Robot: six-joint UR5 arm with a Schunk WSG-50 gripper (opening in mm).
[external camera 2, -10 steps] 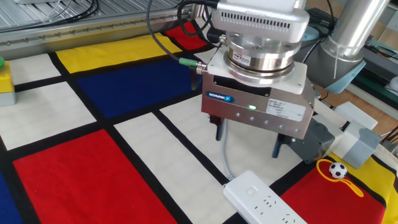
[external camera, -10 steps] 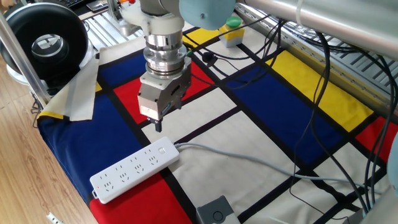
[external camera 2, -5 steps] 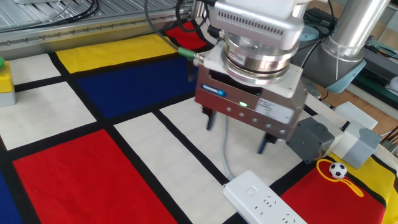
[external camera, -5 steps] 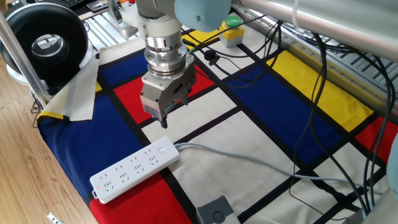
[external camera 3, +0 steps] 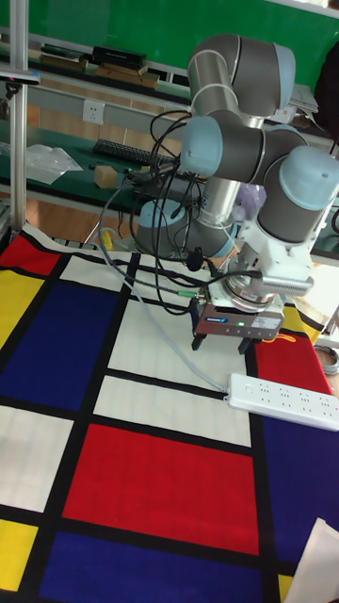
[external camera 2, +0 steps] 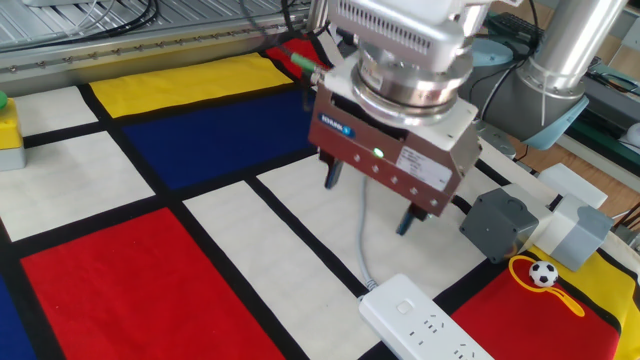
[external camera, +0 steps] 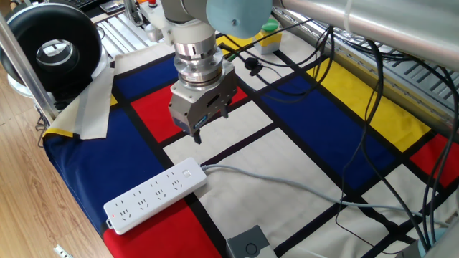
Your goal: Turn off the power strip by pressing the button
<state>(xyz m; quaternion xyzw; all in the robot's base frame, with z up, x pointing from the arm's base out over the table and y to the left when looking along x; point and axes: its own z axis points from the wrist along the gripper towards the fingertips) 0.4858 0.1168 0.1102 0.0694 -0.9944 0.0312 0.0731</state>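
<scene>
The white power strip [external camera: 154,195] lies on the checked cloth near the table's front edge, its pale grey cord [external camera: 272,179] running off to the right. Its button [external camera: 188,173] is a small flush mark at the cord end. My gripper [external camera: 199,134] hangs above the cloth, a little behind the strip's cord end and clear of it. From the other side, the gripper [external camera 2: 368,195] is tilted, with its two fingers wide apart and nothing between them, above the cord and beyond the power strip [external camera 2: 420,322]. In the tall view, the gripper [external camera 3: 221,344] hovers beyond the power strip's [external camera 3: 282,396] left end.
A small grey box [external camera 2: 497,222] with a round button stands near the strip, also at the front edge [external camera: 247,244]. A green button on a yellow box [external camera: 267,32] sits at the back. A black round device [external camera: 50,54] stands at the left, and cables [external camera: 373,143] drape over the right side.
The gripper has drifted toward the back right, away from the strip's cord end, and has tilted further. The strip has not moved.
</scene>
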